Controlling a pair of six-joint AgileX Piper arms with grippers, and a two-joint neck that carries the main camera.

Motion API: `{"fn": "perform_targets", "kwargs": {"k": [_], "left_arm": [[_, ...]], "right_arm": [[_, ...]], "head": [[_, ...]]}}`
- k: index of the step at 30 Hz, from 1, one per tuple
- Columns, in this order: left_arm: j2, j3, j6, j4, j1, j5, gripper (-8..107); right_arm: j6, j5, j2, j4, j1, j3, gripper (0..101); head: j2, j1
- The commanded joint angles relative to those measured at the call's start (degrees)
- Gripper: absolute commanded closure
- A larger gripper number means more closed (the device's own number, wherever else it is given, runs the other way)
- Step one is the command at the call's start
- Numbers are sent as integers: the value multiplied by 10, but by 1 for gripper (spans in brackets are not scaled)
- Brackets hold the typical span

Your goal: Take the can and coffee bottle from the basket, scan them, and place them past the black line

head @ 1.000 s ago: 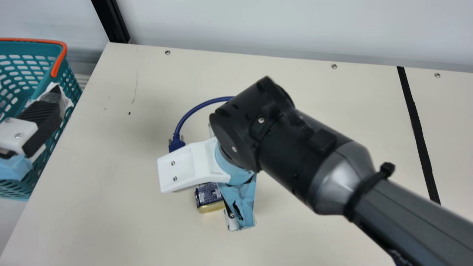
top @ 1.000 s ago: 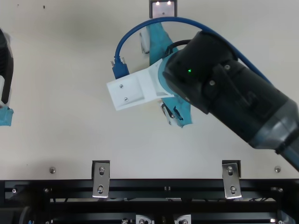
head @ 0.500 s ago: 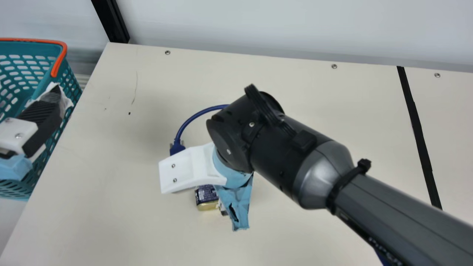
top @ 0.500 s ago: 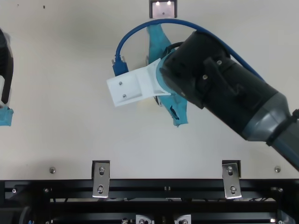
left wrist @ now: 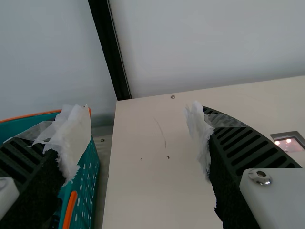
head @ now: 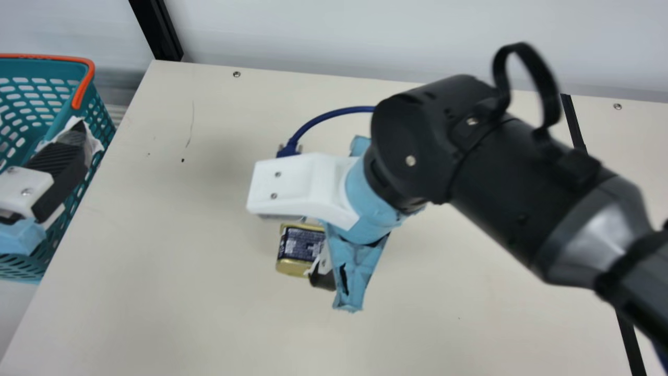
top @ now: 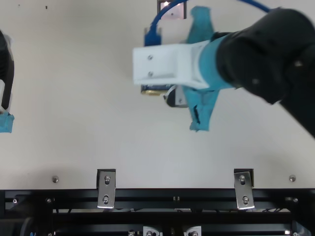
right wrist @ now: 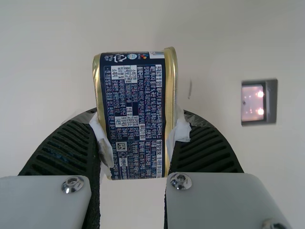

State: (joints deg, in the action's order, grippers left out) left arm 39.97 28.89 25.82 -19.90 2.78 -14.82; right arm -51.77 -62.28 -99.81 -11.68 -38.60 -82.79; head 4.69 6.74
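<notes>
My right gripper (head: pixel 323 277) is shut on a dark blue can (head: pixel 301 250) with gold rims, partly under the white wrist mount. In the top view the can (top: pixel 155 90) shows a narrow strip beside the right gripper (top: pixel 176 98). The right wrist view has the can (right wrist: pixel 136 105) between both taped fingers of the right gripper (right wrist: pixel 139 130), its printed side towards the camera. My left gripper (head: pixel 70 156) stays by the basket's near side; in the left wrist view the left gripper (left wrist: pixel 136 126) is open, nothing between its fingers. The teal basket (head: pixel 96 109) stands off the table's left edge.
A lit scanner window (top: pixel 172 11) lies in the table; the right wrist view shows this scanner window (right wrist: pixel 253 102) to one side of the can. The black line (head: pixel 573 122) crosses the table's right part, partly behind my right arm. A blue cable (head: pixel 334 112) loops from the wrist.
My right gripper has moved towards the table's back and a little to the right, carrying the can, which shows more fully in the main view. The left arm has kept still.
</notes>
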Motion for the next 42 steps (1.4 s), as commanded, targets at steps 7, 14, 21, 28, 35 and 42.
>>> {"fn": "perform_targets", "kwargs": {"k": [7,14,21,28,35,42], "left_arm": [[0,0,0,0,0,0,9],[0,0,0,0,0,0,9],[0,0,0,0,0,0,9],[0,0,0,0,0,0,9],[0,0,0,0,0,0,9],[0,0,0,0,0,0,9]], "right_arm": [[69,22,55,39,86,57,101],[107,28,126,77,191,127,101],[112,30,193,102,330,182,101],[83,41,227,127,485,211,101],[43,60,217,160,624,223,101],[16,93,186,185,735,229,101]], "head": [[-144,17],[-279,38],[-371,54],[-371,54],[-371,54],[-371,54]]}}
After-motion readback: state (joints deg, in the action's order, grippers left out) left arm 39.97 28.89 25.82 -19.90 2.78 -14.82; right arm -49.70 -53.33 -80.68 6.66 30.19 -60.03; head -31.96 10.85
